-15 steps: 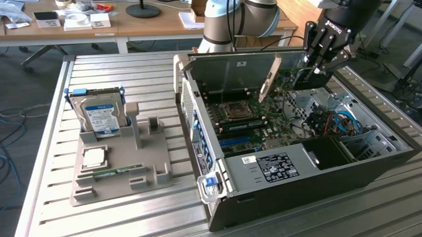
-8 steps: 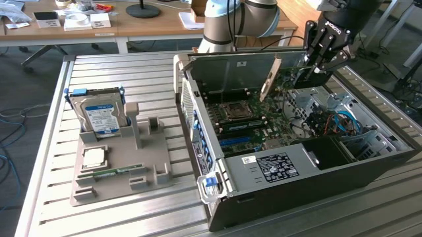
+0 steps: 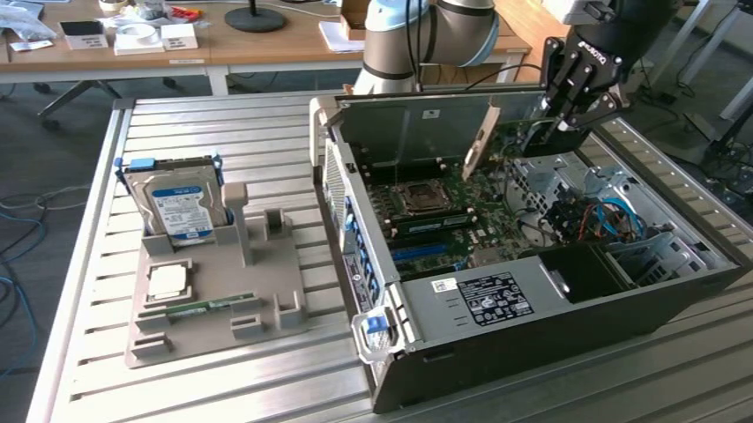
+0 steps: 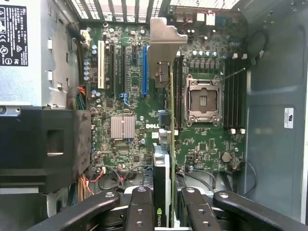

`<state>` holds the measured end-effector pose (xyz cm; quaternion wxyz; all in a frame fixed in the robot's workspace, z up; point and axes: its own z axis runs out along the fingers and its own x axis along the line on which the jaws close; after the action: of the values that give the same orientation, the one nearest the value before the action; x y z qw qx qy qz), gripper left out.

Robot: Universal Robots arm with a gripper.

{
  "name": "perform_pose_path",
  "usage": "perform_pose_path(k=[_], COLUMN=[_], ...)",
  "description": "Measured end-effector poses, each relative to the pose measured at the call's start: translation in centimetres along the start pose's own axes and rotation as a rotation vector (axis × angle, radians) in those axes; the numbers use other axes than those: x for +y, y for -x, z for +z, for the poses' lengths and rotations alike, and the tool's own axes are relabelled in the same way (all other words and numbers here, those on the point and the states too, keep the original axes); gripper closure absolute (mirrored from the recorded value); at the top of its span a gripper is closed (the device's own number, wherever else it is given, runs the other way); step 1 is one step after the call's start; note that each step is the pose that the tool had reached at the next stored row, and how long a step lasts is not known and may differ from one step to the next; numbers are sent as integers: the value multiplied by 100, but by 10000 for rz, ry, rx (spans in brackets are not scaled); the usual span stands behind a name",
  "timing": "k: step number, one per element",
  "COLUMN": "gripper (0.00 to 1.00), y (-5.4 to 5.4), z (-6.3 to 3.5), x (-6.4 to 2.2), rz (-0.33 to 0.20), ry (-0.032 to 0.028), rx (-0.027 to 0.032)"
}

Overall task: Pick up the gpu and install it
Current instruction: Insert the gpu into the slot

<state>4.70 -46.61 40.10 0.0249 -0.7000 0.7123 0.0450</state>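
The claw [image 4: 163, 208] is clamped on the gpu [image 4: 162, 166], its fingers [image 4: 139, 211] set narrow against the two faces of the card. The gpu is held on edge between them, so that only its thin green edge and dark side are seen from the wrist. Its pale metal bracket [image 4: 163, 43] is at the end farthest from the claw.

In the exterior view the claw [image 3: 562, 123] and the gpu [image 3: 518, 134] are seen over the open computer case [image 3: 495, 352], with the card level with the case's upper rim and its bracket [image 3: 480, 150] tilted.

Beneath the claw lies the motherboard [image 4: 130, 96]. A blue slot [image 4: 144, 70] is seen just to one side of the held card, and the empty CPU socket [image 4: 203, 98] to the other. A small ribbed heatsink [image 4: 122, 127] lies beyond the blue slot.

Well apart from the claw, toward the exterior view's left, a grey holder [image 3: 212, 300] rests on the bench [image 3: 235, 132]. A hard drive [image 3: 176, 203] is stood upright in it, and a RAM stick [image 3: 206, 308] is stood on its long edge in it.
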Motion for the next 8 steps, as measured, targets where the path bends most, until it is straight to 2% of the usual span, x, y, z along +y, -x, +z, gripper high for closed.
perform_pose_path(k=[2,4,8], gripper=[73,73,73], y=[-1,-1,-1], z=[3,5,5], x=[0,1,0], rz=[-1,0,-2], ry=[-4,-4,-3], rx=[-15,-57,-58])
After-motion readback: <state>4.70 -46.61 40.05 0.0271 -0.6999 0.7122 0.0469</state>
